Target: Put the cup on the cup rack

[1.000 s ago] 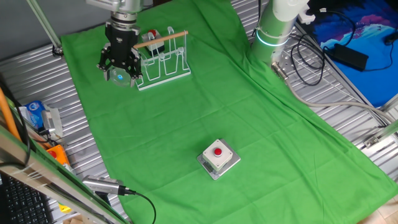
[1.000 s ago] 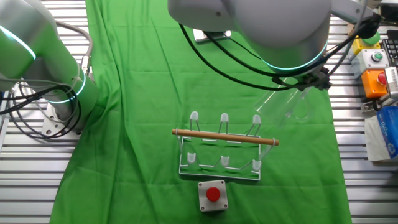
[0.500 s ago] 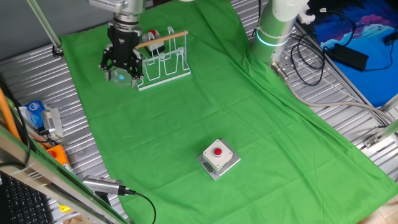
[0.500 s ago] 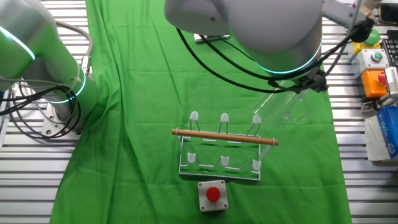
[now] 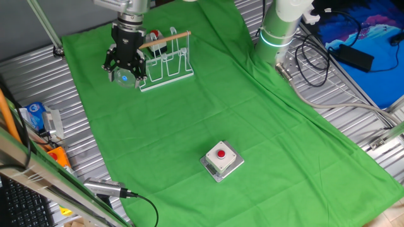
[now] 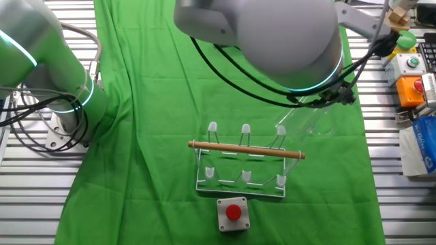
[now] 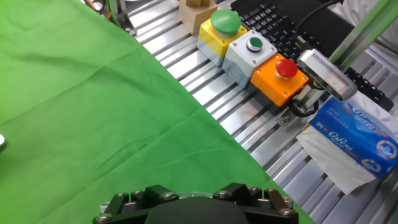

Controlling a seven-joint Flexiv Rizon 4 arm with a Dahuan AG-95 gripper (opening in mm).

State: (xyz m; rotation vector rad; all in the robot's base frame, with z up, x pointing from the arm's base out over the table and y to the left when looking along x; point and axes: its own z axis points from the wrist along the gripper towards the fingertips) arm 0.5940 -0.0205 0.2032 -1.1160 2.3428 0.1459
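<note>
My gripper (image 5: 124, 68) is shut on the clear cup (image 5: 124, 78) and holds it just left of the white wire cup rack (image 5: 165, 58) with its wooden dowel (image 5: 163, 40). In the other fixed view the cup (image 6: 315, 120) hangs tilted beside the rack's right end (image 6: 281, 158), close to its rightmost upright loop (image 6: 280, 131); the arm hides the gripper there. In the hand view only the cup's rim (image 7: 191, 195) shows between the black jaw blocks at the bottom edge.
A grey box with a red button (image 5: 221, 160) sits on the green cloth (image 5: 208, 107) near the front. Button boxes (image 7: 252, 50) and a tissue pack (image 7: 351, 140) lie off the cloth on the metal table, beside the gripper. The arm's base (image 5: 281, 28) stands at the back right.
The gripper has barely moved, with the cup still in it.
</note>
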